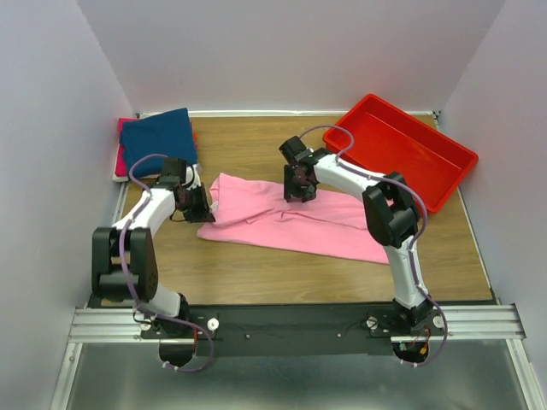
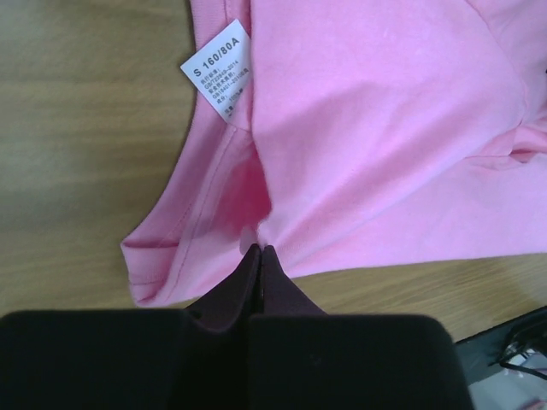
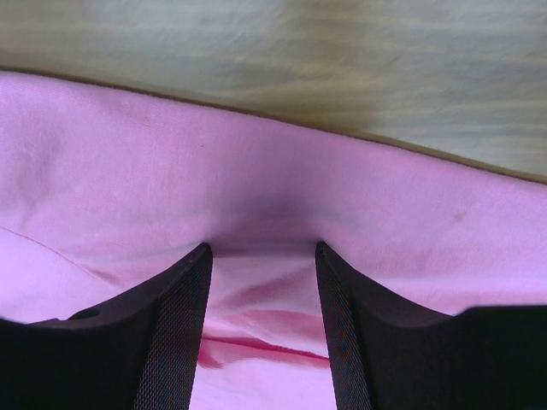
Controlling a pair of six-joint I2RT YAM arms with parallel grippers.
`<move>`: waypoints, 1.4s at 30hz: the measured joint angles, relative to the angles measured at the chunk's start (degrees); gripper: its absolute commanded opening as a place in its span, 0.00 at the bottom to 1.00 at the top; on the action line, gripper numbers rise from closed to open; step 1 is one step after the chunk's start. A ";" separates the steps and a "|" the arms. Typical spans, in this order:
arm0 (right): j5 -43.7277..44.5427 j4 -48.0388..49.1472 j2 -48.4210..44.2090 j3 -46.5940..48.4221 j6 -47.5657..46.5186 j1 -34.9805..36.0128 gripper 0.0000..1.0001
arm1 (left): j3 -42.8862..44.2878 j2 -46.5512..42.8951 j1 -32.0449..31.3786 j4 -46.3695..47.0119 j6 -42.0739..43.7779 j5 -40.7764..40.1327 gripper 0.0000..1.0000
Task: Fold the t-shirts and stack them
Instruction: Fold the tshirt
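A light pink t-shirt [image 1: 291,220] lies spread across the middle of the table. My left gripper [image 1: 203,207] sits at its left edge and is shut on a pinch of the pink cloth [image 2: 256,243], near a white size label [image 2: 219,68]. My right gripper [image 1: 299,190] is at the shirt's far edge, open, with its fingertips [image 3: 201,256] pressed down into the pink cloth [image 3: 256,188]. A folded navy blue t-shirt [image 1: 159,135] lies on a red-magenta one [image 1: 122,158] at the back left corner.
A red plastic tray [image 1: 408,149] stands at the back right, tilted against the wall corner. White walls close the table on three sides. Bare wood table [image 1: 256,145] shows behind the pink shirt and in front of it.
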 measured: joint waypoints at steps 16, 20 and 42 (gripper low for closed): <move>-0.15 -0.04 -0.35 3.17 -5.46 -2.19 0.53 | 19.21 17.77 0.02 3.80 2.25 5.33 0.00; -2.27 0.20 -0.98 5.97 -5.38 2.49 0.49 | 19.28 20.11 0.02 3.76 2.71 5.33 0.00; -11.96 1.01 5.33 11.72 -5.73 8.70 0.46 | 22.05 24.39 0.02 4.63 4.72 5.44 0.00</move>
